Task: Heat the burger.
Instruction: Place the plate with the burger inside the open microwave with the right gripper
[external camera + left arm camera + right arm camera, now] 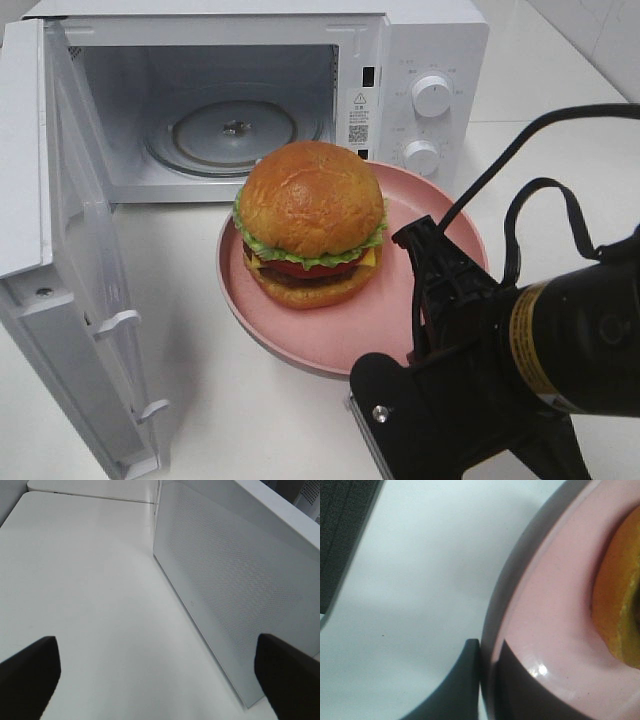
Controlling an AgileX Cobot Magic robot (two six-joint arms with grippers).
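The burger sits on the pink plate, just in front of the microwave, whose door stands swung open to the left above the white desk. The right end effector is clenched on the plate's near-right rim, one finger on each side of it. The left end effector is released wide beside the door's outer face.

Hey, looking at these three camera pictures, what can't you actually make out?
Exterior high view: the black right arm hides the near rim of the round pink plate.
Same view: print beside the white microwave's knobs is too small to read.
Right wrist view: the glossy golden-bun burger is blurred and cut off by the edge.
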